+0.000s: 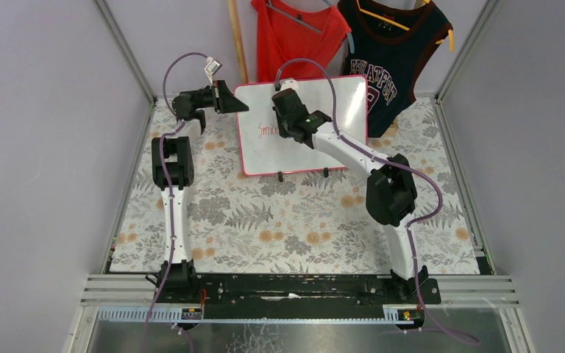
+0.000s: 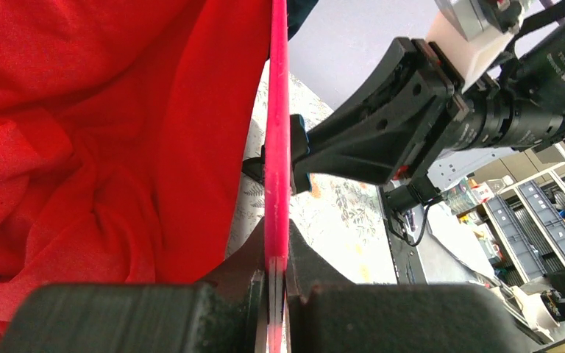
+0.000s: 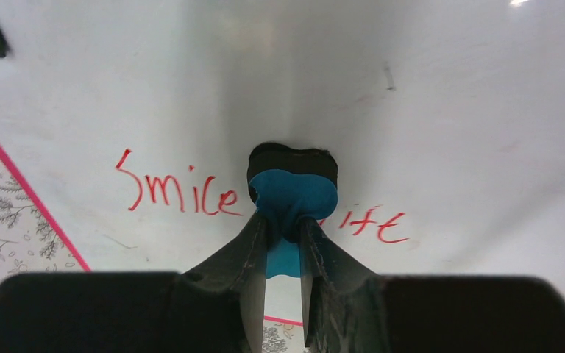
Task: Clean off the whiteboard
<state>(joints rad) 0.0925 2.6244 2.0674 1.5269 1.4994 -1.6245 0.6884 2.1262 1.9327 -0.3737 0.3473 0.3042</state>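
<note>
**Wiping under way: eraser on the board, red writing not yet cleared**

The whiteboard (image 1: 265, 156) stands propped near the far edge of the counter (image 1: 294, 220), about midway along it. The left gripper (image 2: 276, 290) has its jaws pinching the board's pink frame by the upper left corner, bracing it. The right gripper (image 3: 285, 228) has its jaws pinching the blue eraser (image 3: 294, 195), which appears pressed to the face amid the red writing (image 3: 176, 193). The next move likely calls for sideways strokes over both words, with firm pressure against the braced board.
</note>
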